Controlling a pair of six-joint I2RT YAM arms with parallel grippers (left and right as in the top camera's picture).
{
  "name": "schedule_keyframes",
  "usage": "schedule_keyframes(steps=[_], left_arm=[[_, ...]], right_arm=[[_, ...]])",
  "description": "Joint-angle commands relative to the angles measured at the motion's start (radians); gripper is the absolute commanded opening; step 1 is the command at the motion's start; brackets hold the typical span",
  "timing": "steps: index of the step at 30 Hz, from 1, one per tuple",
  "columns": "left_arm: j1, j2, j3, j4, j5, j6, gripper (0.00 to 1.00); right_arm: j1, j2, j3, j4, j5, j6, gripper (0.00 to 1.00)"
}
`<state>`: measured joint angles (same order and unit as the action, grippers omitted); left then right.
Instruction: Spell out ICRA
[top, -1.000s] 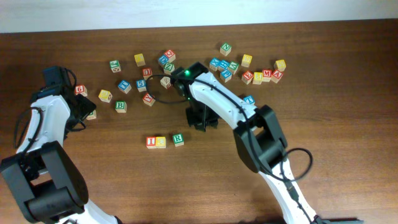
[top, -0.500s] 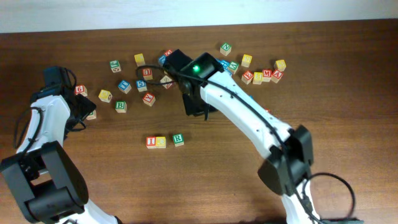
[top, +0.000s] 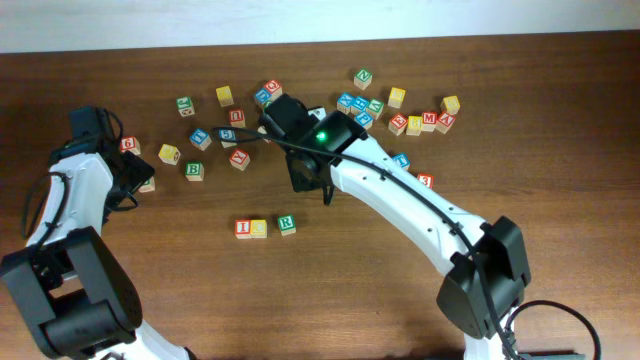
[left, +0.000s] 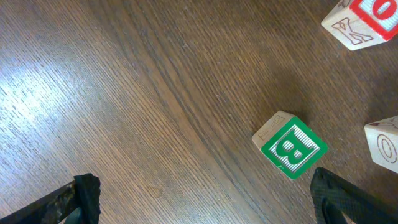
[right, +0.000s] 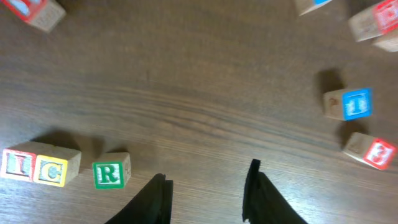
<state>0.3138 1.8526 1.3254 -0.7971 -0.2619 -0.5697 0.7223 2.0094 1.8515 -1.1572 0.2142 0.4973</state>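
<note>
Well higher than a second ago, the right tool (right: 208, 183) hangs empty, jaws apart, near the R cube (right: 109, 175). The C cube (right: 51, 169) sits just left of R, the I cube (right: 18, 165) touching C. The left tool (left: 205, 193) gapes wide.

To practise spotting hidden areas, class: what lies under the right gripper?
Below the right gripper, between its open jaws, only bare table shows; the R cube sits to one side. The wood beneath the jaws themselves is covered.
</note>
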Motion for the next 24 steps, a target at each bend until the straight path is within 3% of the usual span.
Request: schedule_keyframes(steps=[1,5,7,8,12,18,24], left_arm=[[0.002,-0.022,-0.004,-0.001,-0.003,-0.002,0.99],[0.002,-0.022,-0.004,-0.001,-0.003,-0.002,0.99],[0.002,-0.022,-0.004,-0.001,-0.003,-0.002,0.99],[0.002,-0.022,-0.004,-0.001,-0.003,-0.002,0.99],[0.002,-0.022,-0.004,-0.001,-0.003,-0.002,0.99],[0.002,-0.022,-0.004,-0.001,-0.003,-0.002,0.99],[0.002,-0.022,-0.004,-0.001,-0.003,-0.002,0.99]], right_arm=[[-0.023,0.009,-0.016,0.006,-0.046,0.002,0.44],[-0.022,0.009,-0.016,0.003,-0.047,0.002,0.45],[-0.023,0.009,-0.016,-0.001,-0.074,0.002,0.33],[-0.023,0.009,-0.016,-0.011,-0.073,0.002,0.21],[-0.023,0.01,-0.07,-0.003,-0.077,0.002,0.11],[-0.023,0.01,-0.245,0.152,-0.223,0.002,0.1],[-0.023,0.01,-0.4,0.353,-0.23,0.002,0.12]])
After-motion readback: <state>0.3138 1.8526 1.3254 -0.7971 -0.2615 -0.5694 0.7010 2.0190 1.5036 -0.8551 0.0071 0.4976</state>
